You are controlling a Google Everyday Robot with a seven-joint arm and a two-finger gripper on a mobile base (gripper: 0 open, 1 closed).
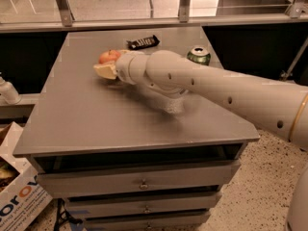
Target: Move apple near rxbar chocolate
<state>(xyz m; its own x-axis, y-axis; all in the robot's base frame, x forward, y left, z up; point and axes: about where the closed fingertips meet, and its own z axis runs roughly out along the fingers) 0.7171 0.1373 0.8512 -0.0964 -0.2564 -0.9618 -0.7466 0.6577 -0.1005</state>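
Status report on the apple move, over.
Gripper over table, shut on apple. Rxbar chocolate just beyond, near far edge. Nothing between them; green can off aside.

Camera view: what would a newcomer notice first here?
The big white arm reaching in from the right across the grey table dominates. Its pincer, over the table's far middle, holds the apple, just short of the dark rxbar near the back edge. A green can stands behind the arm, to the right.
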